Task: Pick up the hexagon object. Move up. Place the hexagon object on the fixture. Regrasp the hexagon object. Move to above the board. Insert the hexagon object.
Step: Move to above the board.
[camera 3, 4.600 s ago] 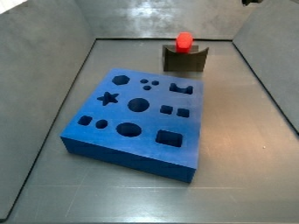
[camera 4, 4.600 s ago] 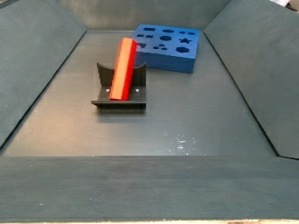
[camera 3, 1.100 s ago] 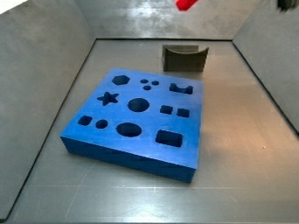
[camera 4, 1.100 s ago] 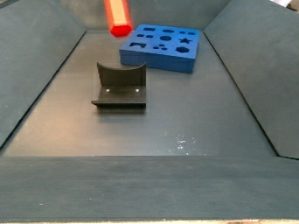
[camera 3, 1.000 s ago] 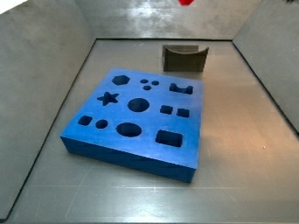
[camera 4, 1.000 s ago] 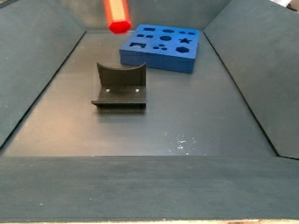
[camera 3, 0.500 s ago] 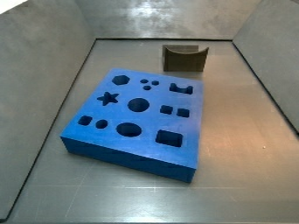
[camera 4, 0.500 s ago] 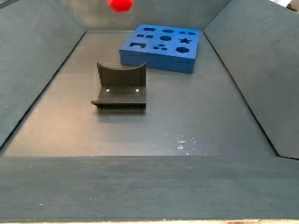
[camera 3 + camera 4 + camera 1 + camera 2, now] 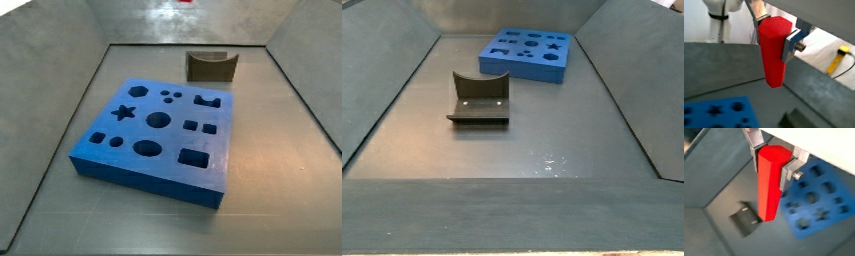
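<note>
In both wrist views my gripper [image 9: 776, 30] [image 9: 772, 159] is shut on the hexagon object [image 9: 773, 50] [image 9: 769, 183], a bright red six-sided bar that hangs lengthwise from the silver fingers. It is held high above the floor. Far below it lie the blue board [image 9: 817, 203] [image 9: 717, 112] with its cut-out holes and the dark fixture [image 9: 747, 218]. Both side views show the board [image 9: 154, 125] [image 9: 532, 52] and the fixture [image 9: 211, 67] [image 9: 480, 100] with nothing on them. Only a red sliver of the hexagon object [image 9: 185, 2] shows at one picture's top edge; the gripper itself is out of both side views.
Sloping grey walls [image 9: 54, 80] [image 9: 629, 90] enclose the floor on which the board and fixture stand. Outside the enclosure, a wrist view shows a white stand [image 9: 721, 20] and a yellow item with a cable [image 9: 839, 57].
The hexagon object, which rested on the fixture 4.6 s ago, has been carried up and sideways and has left the side views almost entirely. Board and fixture have not moved.
</note>
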Robot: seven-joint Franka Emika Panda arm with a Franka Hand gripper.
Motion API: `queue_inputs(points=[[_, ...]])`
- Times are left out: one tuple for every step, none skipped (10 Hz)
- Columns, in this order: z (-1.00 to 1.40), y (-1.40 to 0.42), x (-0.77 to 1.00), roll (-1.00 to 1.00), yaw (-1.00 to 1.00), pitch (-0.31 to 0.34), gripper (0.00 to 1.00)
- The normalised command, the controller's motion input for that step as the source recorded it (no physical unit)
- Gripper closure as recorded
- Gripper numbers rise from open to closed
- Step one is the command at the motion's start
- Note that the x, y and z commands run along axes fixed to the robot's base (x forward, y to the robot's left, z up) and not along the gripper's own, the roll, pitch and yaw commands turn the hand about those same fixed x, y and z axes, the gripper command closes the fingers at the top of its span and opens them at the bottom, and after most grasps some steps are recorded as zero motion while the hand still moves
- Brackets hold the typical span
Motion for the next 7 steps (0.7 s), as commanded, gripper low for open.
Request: queue_inputs(points=[[0.09,-0.17,-0.46,-1.0,-0.18,-0.189,1.0],[0.03,0.0,-0.32,-1.0,-0.18,-0.201,1.0],[0.03,0.08,-0.27,-1.0,-0.18,-0.235,1.0],[0.02,0.1,-0.26,-1.0,-0.17,-0.283,1.0],[0.01,0.12,-0.27,-1.0,-0.16,-0.319,1.0],[0.01,0.16,-0.27,-0.99,-0.12,-0.427,1.0],[0.01,0.17,-0.29,-0.81,-0.08,-0.436,1.0]])
